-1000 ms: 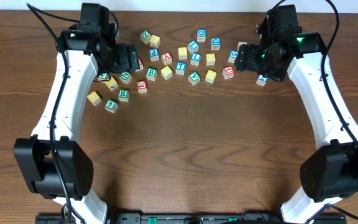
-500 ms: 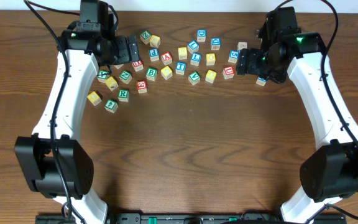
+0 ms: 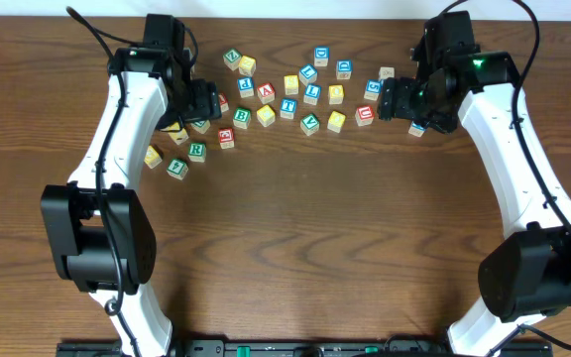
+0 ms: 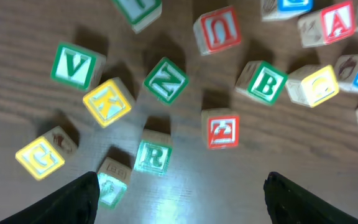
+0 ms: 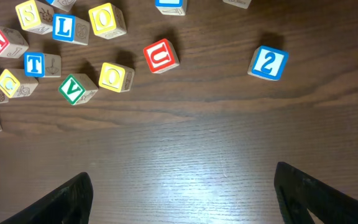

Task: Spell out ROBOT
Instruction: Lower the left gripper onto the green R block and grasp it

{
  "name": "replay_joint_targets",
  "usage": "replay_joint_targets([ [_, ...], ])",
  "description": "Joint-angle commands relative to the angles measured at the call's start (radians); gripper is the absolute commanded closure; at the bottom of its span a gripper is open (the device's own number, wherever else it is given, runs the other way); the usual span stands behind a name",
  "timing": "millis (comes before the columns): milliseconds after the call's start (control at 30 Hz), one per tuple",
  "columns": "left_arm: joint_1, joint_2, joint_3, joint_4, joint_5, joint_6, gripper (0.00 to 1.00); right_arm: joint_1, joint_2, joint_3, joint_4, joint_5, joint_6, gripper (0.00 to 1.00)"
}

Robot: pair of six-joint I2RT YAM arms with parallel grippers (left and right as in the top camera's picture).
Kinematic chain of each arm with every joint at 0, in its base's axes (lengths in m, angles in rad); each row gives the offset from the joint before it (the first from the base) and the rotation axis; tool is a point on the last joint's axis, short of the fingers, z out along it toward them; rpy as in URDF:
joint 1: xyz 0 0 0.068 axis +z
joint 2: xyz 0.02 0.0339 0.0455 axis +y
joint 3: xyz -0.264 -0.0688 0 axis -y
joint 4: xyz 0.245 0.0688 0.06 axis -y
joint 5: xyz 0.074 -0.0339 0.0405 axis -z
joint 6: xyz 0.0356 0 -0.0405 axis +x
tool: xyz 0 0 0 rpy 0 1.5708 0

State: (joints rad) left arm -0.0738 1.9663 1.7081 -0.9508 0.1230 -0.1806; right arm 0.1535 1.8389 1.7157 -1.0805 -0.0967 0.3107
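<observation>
The green R cube (image 4: 153, 157) (image 3: 197, 151) lies just ahead of my left gripper (image 4: 180, 205) (image 3: 202, 107), which hangs open over the left cluster with nothing between its fingers. The green B cube (image 4: 266, 84) (image 3: 242, 117) sits to the right of it, next to a yellow cube (image 4: 319, 86). Under the right wrist view's left edge lie the blue T cube (image 5: 35, 63) (image 3: 287, 107) and two yellow O cubes (image 5: 114, 76) (image 5: 104, 18). My right gripper (image 5: 185, 199) (image 3: 393, 99) is open above bare wood, holding nothing.
Other cubes crowd the R: green V (image 4: 73, 65), yellow K (image 4: 109, 102), green N (image 4: 166, 81), a red cube (image 4: 221, 132), yellow G (image 4: 39, 155) and a green cube (image 4: 112, 183) by the left finger. Red U (image 5: 161, 56) and blue 2 (image 5: 268, 62) lie ahead of the right gripper.
The left arm has lowered its gripper over the left cluster. The right arm has stayed put.
</observation>
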Motion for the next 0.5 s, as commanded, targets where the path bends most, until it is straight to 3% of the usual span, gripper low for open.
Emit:
replay_joint_targets([
  [0,0.003,0.007,0.002,-0.029,-0.031,0.001,0.17,-0.002,0.002,0.018,-0.002,0.01,-0.002,0.12],
  [467,0.003,0.009,-0.225,0.154,-0.032,0.026,0.27,-0.002,0.002,0.018,-0.001,0.016,-0.002,0.1],
])
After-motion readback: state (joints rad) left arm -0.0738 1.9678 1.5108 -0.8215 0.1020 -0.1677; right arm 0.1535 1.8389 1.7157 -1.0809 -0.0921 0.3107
